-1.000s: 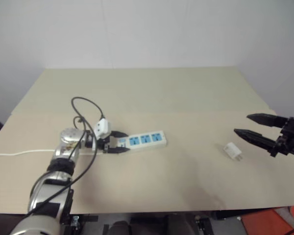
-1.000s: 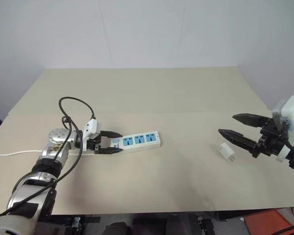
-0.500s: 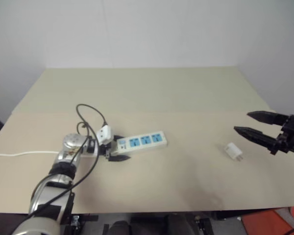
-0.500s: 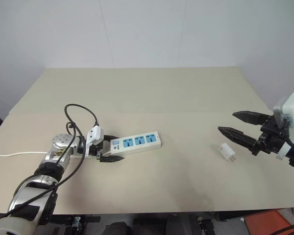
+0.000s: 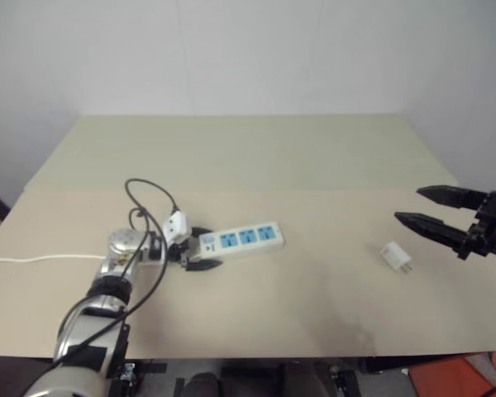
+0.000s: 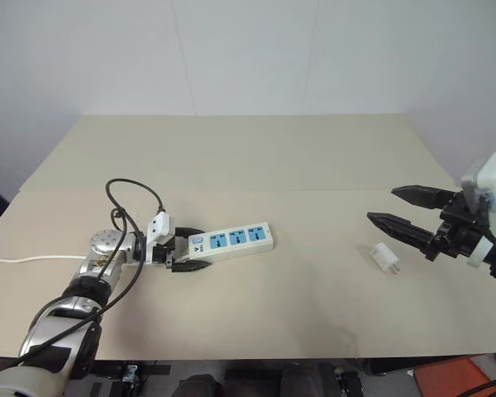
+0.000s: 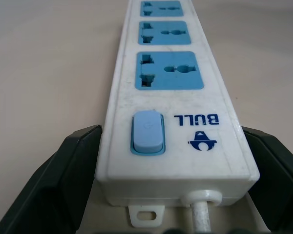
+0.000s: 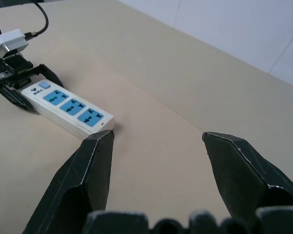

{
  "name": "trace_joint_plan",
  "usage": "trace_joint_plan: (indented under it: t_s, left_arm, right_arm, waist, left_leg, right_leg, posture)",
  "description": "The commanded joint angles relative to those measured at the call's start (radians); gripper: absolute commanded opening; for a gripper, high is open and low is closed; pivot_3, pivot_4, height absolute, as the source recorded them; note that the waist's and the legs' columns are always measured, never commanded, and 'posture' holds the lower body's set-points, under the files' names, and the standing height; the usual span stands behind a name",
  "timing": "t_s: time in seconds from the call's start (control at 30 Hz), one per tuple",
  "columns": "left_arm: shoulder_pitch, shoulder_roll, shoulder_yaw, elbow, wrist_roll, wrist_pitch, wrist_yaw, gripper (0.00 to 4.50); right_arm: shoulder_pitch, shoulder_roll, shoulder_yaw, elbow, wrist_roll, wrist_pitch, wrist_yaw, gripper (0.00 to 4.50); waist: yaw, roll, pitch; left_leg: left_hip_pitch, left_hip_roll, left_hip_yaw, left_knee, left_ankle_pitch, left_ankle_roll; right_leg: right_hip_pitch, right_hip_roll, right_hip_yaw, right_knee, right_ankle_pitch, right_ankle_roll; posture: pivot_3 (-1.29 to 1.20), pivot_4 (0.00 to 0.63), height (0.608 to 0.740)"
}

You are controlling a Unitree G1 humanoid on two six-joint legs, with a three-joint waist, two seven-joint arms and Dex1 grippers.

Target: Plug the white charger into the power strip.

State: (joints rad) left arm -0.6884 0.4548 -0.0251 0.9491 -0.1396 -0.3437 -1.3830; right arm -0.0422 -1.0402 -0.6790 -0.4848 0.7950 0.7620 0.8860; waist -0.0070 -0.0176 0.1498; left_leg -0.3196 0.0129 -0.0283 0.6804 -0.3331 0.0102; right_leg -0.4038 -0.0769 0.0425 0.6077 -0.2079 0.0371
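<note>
The white charger (image 6: 384,257) lies loose on the worktop (image 6: 314,157), well right of the power strip (image 6: 231,241). Beside it the right gripper (image 6: 382,207) hovers, fingers spread, likely readying a pickup. The left gripper (image 7: 172,161) straddles the strip's switch end, fingers open, seemingly to steady it.

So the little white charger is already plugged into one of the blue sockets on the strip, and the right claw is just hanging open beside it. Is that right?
Not quite. The white charger lies loose on the table, apart from the power strip, as the right eye view shows. The right gripper does hang open beside it.
</note>
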Motion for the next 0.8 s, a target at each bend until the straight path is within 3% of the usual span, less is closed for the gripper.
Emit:
trace_joint_plan:
  t_s: [0.03,0.33,0.5,0.8]
  left_arm:
    - [0.04,-0.018,0.013,-0.009,-0.02,-0.013,0.003,4.48]
    - [0.083,-0.054,0.009,-0.048,-0.029,0.005,-0.008,4.48]
    - [0.082,-0.059,0.008,-0.045,-0.027,0.005,-0.015,3.31]
    - [0.095,-0.034,-0.019,-0.112,-0.028,0.009,-0.086,3.28]
  right_arm:
    - [-0.028,-0.028,-0.026,0.006,0.014,0.004,0.004,3.49]
    - [-0.078,-0.045,0.018,0.029,0.022,0.004,0.007,3.49]
    - [-0.079,-0.043,0.023,0.025,0.023,0.004,0.008,3.49]
    - [-0.054,-0.03,0.034,0.027,0.009,-0.011,0.022,3.49]
  waist:
    - [0.0,0.0,0.0]
    - [0.003,0.004,-0.002]
    - [0.01,0.005,-0.003]
    - [0.01,0.005,-0.003]
  left_leg:
    - [0.0,0.0,0.0,0.0,0.0,0.0]
    - [0.0,0.0,0.0,0.0,0.0,0.0]
    - [0.0,0.0,0.0,0.0,0.0,0.0]
    - [-0.001,0.0,0.0,0.0,0.0,0.0]
  right_leg:
    - [0.0,0.0,0.0,0.0,0.0,0.0]
    - [0.001,0.0,0.0,0.0,0.0,0.0]
    - [0.001,0.0,0.0,-0.001,0.0,0.0]
    - [0.001,0.0,0.0,-0.003,0.0,0.0]
  posture:
    - [0.0,0.15,0.74]
    - [0.0,0.15,0.74]
    - [0.0,0.15,0.74]
    - [0.0,0.15,0.74]
